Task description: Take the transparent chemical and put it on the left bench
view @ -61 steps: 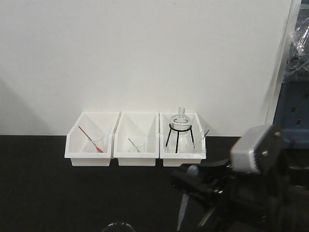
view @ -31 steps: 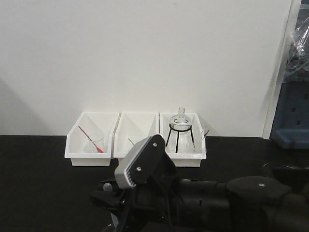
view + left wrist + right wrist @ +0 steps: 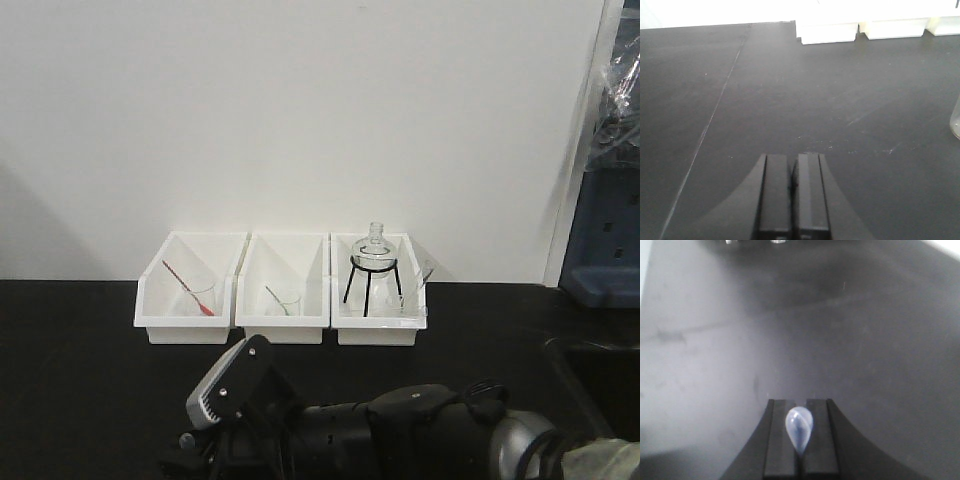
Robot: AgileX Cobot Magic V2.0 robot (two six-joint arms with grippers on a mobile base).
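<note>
- Fingers (image 3: 776,190) of the left gripper (image 3: 792,158) are seen pressed together with nothing between them, held low over the black bench (image 3: 765,90).
- On the right gripper (image 3: 800,402) the pads are likewise drawn together. A pale drop-shaped object (image 3: 799,429) sits at their seam, and it is pinched there.
- The transparent chemical (image 3: 956,117) is taken to be this object held in the right gripper. The sliver of clear glass at the right edge of the left wrist view stands on the bench, well apart from the left gripper and cut off by the frame.
- In the front view no beaker is shown on the open bench. The right arm (image 3: 400,430) is stretched across the lower part of that view and may be hiding it.
- The three white bins (image 3: 285,325) and the flask on its black tripod (image 3: 374,262) at the back wall are not involved.
- The step in hand is judged to be the carrying and lowering, since the object has already been grasped.
- For the next move, the jaws of the right gripper would have to be brought down to the left bench. They would then be opened, and the object released there.
</note>
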